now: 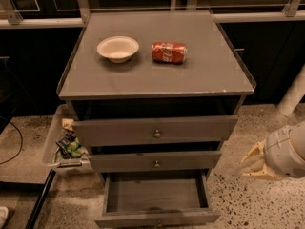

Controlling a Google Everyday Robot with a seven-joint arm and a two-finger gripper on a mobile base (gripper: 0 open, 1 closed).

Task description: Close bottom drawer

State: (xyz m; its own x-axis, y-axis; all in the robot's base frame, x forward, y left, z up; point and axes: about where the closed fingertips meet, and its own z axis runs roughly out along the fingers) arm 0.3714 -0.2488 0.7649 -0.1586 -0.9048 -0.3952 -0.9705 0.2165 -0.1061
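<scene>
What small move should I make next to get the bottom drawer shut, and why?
Probably swing the gripper left and down, to just in front of the bottom drawer. That drawer stands pulled well out, its inside showing. The gripper hangs to the right of the cabinet, apart from it and about level with the middle drawer. From in front it could push the panel in.

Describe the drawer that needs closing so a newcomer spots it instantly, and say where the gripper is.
Find the grey cabinet in the middle of the view, with three drawers stacked under its top. The bottom drawer is the lowest one, nearest the floor; the gripper hangs off to the right of it. Unlike the two drawers above, it is pulled far out, showing its inside.
</scene>
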